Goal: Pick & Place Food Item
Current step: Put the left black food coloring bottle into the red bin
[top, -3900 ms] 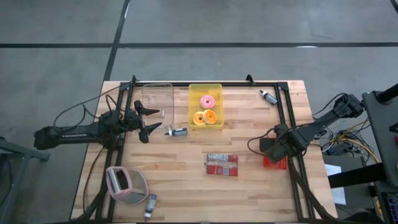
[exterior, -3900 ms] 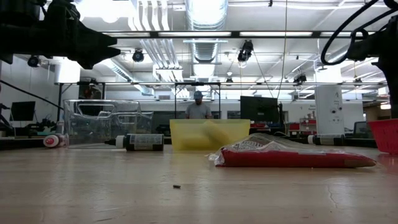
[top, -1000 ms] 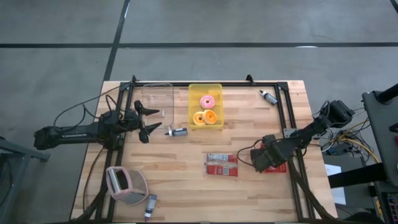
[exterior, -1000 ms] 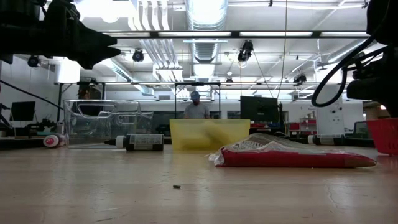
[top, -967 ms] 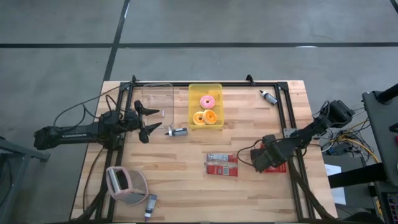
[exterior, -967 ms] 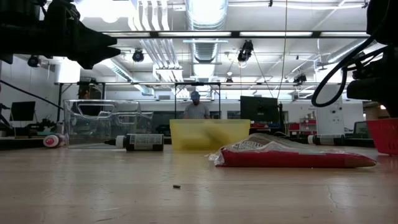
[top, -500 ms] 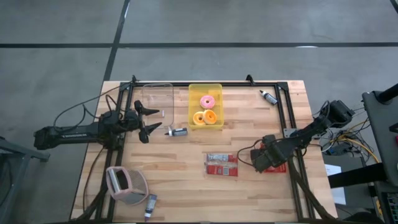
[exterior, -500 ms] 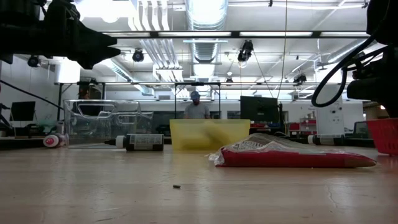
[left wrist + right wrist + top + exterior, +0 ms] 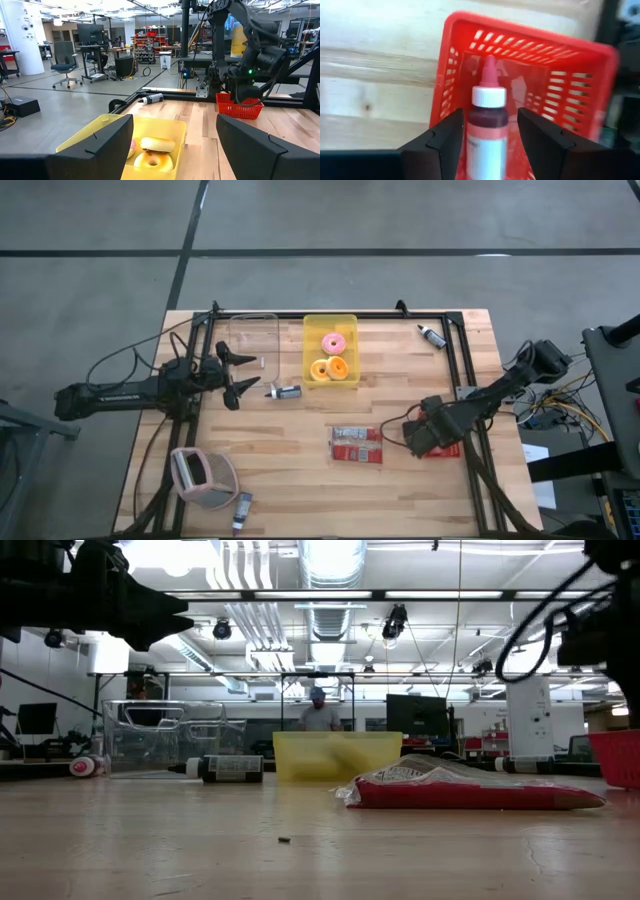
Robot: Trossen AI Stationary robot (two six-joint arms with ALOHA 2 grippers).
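One small squeeze bottle (image 9: 487, 131) sits between the fingers of the right gripper (image 9: 487, 137), and we see it best in the right wrist view: a dark reddish body, a white collar and a pinkish-red pointed nozzle, with a pale band lower down that we cannot read. The two dark fingers stand on either side of the bottle, narrowly parted, but we cannot tell whether they actually press on it or have let go. Bottle and gripper are over the red basket (image 9: 470, 60), whose slotted walls show around the nozzle. From above, the right gripper (image 9: 432, 432) is at the right side of the table (image 9: 280, 470), covering most of the red basket (image 9: 447, 450) beside the frame rail. We find the left gripper (image 9: 237, 375) waiting with its fingers spread wide at the far left, just beside the clear plastic bin (image 9: 330, 322).
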